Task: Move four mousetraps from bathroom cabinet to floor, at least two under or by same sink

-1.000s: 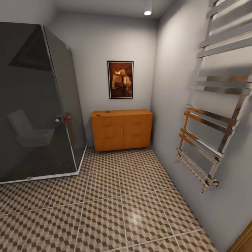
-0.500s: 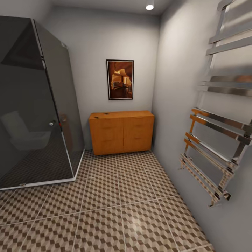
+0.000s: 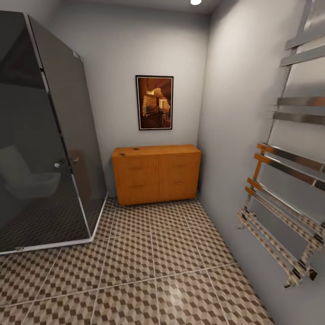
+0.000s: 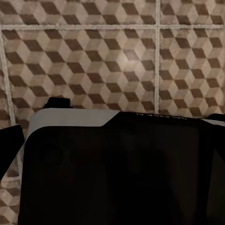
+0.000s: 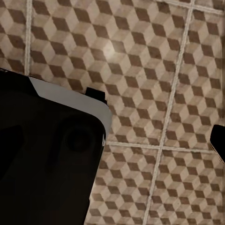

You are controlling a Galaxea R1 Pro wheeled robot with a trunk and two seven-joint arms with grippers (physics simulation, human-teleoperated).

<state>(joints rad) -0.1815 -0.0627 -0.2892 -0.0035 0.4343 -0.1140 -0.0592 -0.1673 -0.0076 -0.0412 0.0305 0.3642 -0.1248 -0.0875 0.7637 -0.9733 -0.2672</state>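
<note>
The cabinet [image 3: 156, 174], a low orange-brown wooden chest, stands against the far wall under a framed picture. Two tiny dark specks lie on its top near the left end [image 3: 135, 148]; they are too small to tell whether they are mousetraps. The bathroom floor [image 3: 149, 253] of cube-pattern tiles stretches from me to the cabinet. My left gripper [image 4: 112, 136] hangs over the floor above my dark base, its fingertips [image 4: 9, 150] at the frame's sides, open and empty. My right gripper [image 5: 112, 112] also hangs over tiles, one fingertip [image 5: 218, 140] showing at the edge, nothing held.
A dark glass shower cabin [image 3: 40, 149] fills the left side, with a toilet dimly seen in the glass. A chrome towel rail [image 3: 289, 180] juts from the right wall. A tiled aisle runs between them to the cabinet.
The whole view has shifted: the camera has moved forward, so the cabinet sits slightly larger and lower, and the shower and towel rail have slid outward. Nothing in the room has moved.
</note>
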